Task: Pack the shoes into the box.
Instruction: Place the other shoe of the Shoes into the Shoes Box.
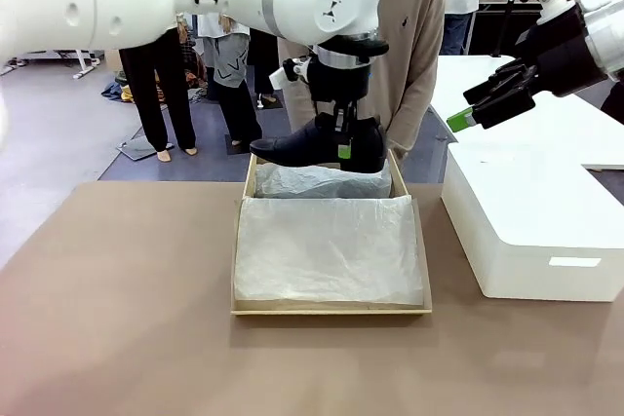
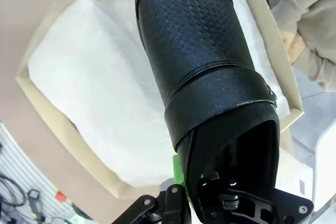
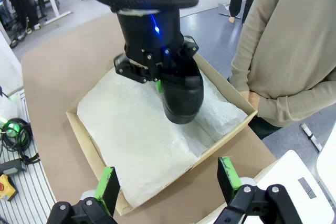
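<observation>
- The left gripper point(image 1: 343, 146) is clenched on the heel end of a black shoe point(image 1: 300, 148).
- The shoe hangs level over the far end of the box point(image 1: 331, 310), toe toward the table's left edge. I cannot tell if it touches the tissue point(image 1: 327, 250).
- The box lies open mid-table, reaching to the far edge.
- The right gripper point(image 1: 466, 110) is released, jaws wide and holding nothing, raised over a white box point(image 1: 526, 231) by the right edge.
- A person point(image 1: 411, 36) stands at the far edge, just behind the box.
</observation>
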`<state>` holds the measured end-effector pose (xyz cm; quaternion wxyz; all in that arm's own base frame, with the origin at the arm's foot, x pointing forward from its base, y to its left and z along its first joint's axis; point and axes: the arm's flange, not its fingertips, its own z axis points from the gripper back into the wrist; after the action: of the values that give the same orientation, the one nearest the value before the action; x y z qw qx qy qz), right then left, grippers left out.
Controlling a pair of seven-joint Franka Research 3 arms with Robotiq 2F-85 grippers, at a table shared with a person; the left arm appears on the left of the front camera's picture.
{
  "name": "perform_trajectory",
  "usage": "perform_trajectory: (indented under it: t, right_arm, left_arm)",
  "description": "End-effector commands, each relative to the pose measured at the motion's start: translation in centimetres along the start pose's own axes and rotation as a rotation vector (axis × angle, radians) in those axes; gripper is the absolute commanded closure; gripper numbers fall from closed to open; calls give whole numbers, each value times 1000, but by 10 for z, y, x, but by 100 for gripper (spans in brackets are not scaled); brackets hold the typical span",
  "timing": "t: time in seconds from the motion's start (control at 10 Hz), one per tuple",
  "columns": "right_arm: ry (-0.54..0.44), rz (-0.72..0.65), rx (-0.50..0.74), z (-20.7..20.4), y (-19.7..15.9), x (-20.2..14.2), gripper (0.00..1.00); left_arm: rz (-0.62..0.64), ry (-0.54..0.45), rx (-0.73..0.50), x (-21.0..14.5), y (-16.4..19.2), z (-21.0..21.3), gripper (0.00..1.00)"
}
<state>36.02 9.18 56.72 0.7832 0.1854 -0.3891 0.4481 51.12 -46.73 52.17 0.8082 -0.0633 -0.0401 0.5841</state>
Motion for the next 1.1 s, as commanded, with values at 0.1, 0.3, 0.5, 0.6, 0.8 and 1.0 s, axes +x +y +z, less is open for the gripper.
perform_trajectory:
  t: [0.1, 0.3, 0.5, 0.6, 0.8, 1.0]
  right_arm:
    - [-22, 16, 14, -2, -4, 0, 0]
    - [-22, 16, 14, -2, -4, 0, 0]
    - [-22, 16, 14, -2, -4, 0, 0]
    - [-22, 16, 14, -2, -4, 0, 0]
    - [-22, 16, 14, -2, -4, 0, 0]
    - [-22, 16, 14, -2, -4, 0, 0]
  left_arm:
    - [82, -51, -5, -10, -8, 2, 100]
    - [21, -2, -9, -6, -2, -5, 100]
    - [21, -2, -9, -6, -2, -5, 100]
    - [22, -3, -4, -8, -3, -12, 100]
    - [141, -47, -14, -15, -4, -12, 100]
    - [188, -77, -12, -27, -9, -18, 100]
